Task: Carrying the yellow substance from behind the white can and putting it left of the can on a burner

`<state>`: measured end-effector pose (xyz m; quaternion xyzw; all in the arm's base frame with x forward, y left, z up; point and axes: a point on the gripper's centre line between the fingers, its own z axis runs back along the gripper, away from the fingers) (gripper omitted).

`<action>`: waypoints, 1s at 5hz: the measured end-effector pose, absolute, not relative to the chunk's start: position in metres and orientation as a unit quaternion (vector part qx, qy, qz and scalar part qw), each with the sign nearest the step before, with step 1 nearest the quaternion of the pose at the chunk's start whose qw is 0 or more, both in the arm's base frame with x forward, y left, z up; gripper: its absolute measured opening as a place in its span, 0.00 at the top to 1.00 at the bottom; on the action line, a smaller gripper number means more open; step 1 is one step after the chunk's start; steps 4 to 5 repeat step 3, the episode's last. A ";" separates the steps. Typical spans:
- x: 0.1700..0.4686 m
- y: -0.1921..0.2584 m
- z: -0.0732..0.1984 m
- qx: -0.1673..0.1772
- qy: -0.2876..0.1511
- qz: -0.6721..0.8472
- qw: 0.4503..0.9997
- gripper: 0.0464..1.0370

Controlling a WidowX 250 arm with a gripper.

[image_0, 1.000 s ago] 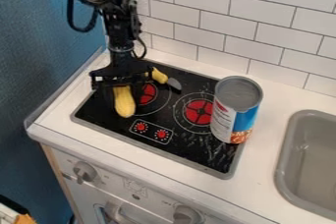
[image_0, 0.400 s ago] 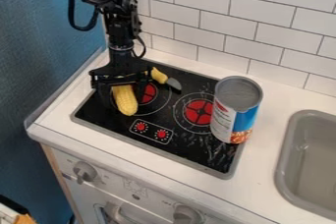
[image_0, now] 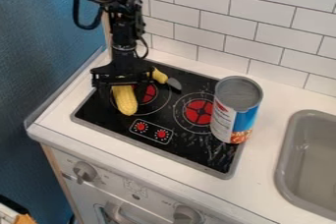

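Judged at release, with claw (image_0: 123, 95) wide open around corn (image_0: 126, 104) at left burner (image_0: 151, 92), gripping nothing; next, lift clear.

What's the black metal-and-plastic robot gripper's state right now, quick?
Black robot gripper: it's open, not gripping the yellow corn cob; it's at the cob's far end.

The hand (image_0: 123, 86) hides one end of the corn (image_0: 125, 101) and part of a burner (image_0: 151, 92); the can (image_0: 241, 120) covers some stovetop (image_0: 190, 154); the sink (image_0: 282, 156) is cut off.
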<state>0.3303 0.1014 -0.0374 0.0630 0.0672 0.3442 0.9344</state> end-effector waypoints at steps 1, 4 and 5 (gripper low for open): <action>0.343 0.095 -0.011 0.077 0.054 0.318 0.943 0.05; 0.351 0.094 0.032 0.076 -0.001 0.344 0.936 0.05; 0.351 0.094 0.032 0.076 -0.001 0.344 0.936 0.05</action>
